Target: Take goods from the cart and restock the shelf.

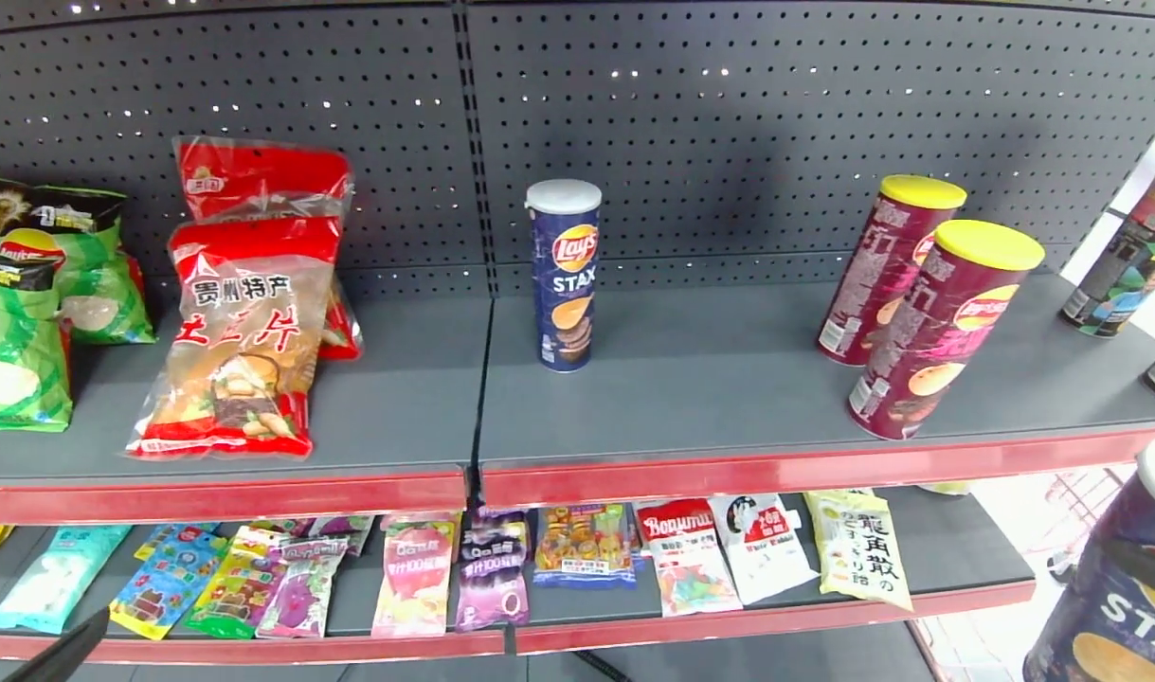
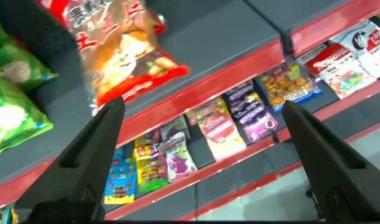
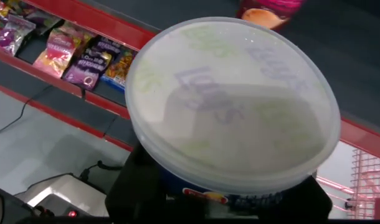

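Note:
My right gripper (image 3: 220, 202) is shut on a blue chip can (image 3: 230, 99) with a clear white lid. This held can (image 1: 1122, 587) shows at the lower right of the head view, below and in front of the upper shelf (image 1: 691, 379). Another blue chip can (image 1: 564, 275) stands upright mid-shelf. My left gripper (image 2: 202, 109) is open with nothing between its fingers, low in front of the shelf's red front edge (image 2: 209, 87); its dark tip (image 1: 65, 649) shows at the lower left.
Two maroon cans with yellow lids (image 1: 928, 313) lean at the shelf's right. Red snack bags (image 1: 245, 322) and green chip bags (image 1: 27, 313) fill its left. The lower shelf holds several candy packets (image 1: 577, 549). More cans (image 1: 1122, 256) stand at the far right.

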### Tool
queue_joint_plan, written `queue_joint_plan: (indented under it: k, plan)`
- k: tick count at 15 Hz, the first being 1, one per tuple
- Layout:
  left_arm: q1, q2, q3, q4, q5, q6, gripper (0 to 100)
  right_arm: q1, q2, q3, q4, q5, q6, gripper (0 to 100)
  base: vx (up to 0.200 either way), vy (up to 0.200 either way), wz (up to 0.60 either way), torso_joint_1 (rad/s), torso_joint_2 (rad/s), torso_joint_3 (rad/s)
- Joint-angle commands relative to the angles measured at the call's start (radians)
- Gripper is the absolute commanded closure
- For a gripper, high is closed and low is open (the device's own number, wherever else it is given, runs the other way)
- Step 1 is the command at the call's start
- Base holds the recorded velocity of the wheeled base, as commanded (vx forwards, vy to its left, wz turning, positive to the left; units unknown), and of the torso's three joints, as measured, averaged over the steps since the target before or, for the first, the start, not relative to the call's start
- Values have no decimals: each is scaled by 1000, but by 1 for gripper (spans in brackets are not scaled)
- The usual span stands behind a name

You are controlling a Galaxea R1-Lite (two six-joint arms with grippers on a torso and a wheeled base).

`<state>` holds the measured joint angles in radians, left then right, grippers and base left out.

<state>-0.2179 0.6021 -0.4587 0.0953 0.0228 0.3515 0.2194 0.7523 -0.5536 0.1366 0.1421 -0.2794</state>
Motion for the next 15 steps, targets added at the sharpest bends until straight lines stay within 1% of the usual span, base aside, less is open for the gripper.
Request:
queue_joint_plan:
  k: [1, 3, 4, 6, 7, 8, 9, 10, 11, 12, 13, 14, 15]
  plan:
    - [0, 1, 2, 0, 0, 0, 0, 0, -4, 12, -2, 56, 2, 100, 0, 200, 0, -2, 7, 2]
    - [0, 1, 8, 0, 0, 1, 0, 0, 9, 4, -9, 73, -3, 100, 0, 200, 0, 7, 5, 7]
    - [0, 2, 9, 0, 0, 1, 0, -2, 15, 12, -60, 70, -6, 100, 0, 200, 0, 2, -7, 2]
    - [0, 11, 8, -2, -1, 9, 0, -5, 47, 11, -140, 45, -21, 100, 0, 0, 0, 0, 0, 0]
    - [-3, 39, -5, -3, -9, 15, 0, 5, 71, 4, -169, 53, -6, 100, 0, 0, 0, 0, 0, 0]
    - [-3, 70, -20, -16, -29, 15, 0, 15, 71, 4, -178, 79, 5, 100, 0, 0, 0, 0, 0, 0]
    - [-3, 120, -31, -62, -53, 14, 0, 35, 62, 11, -178, 152, 31, 100, 0, 0, 0, 0, 0, 0]
    - [-12, 179, -46, -120, -106, 9, 0, 48, 50, 17, -176, 215, 48, 100, 0, 0, 0, 0, 0, 0]
    - [-28, 232, -74, -143, -158, -5, 0, 48, 48, 17, -176, 234, 49, 100, 0, 0, 0, 0, 0, 0]
    - [-51, 312, -124, -167, -196, -71, 0, 48, 58, 9, -180, 237, 54, 100, 0, 0, 0, 0, 0, 0]
    - [-95, 387, -172, -197, -198, -92, 0, 48, 68, 3, -181, 237, 68, 100, 0, 0, 0, 0, 0, 0]
    - [-124, 472, -221, -221, -202, -97, 0, 44, 73, 0, -181, 237, 85, 100, 0, 0, 0, 0, 0, 0]
    - [-146, 573, -285, -253, -227, -101, 0, 44, 74, -3, -183, 235, 91, 100, 0, 0, 0, 0, 0, 0]
